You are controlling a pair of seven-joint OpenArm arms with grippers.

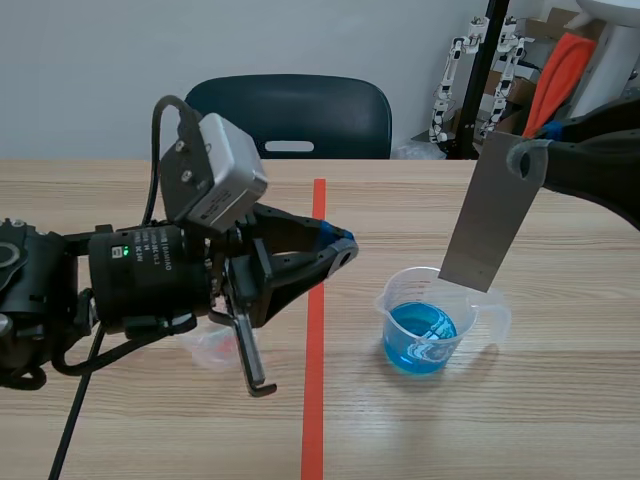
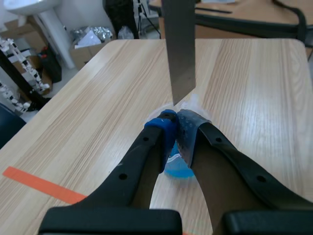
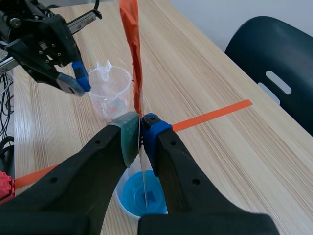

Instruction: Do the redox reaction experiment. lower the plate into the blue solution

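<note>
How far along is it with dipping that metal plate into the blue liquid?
Done: the right fingers grip the grey plate, which hangs upright over the cup. In hand: the plate's lower edge sits about level with the rim, seemingly above the blue solution. Left to do: lowering it until it dips in.

Your left arm [image 1: 130,285] is raised, and your left gripper [image 1: 345,250] points toward the table's middle, its fingers closed together on nothing. Your right arm [image 1: 600,165] comes in raised, with your right gripper [image 3: 142,128] clamping the plate's [image 1: 490,215] top end.
</note>
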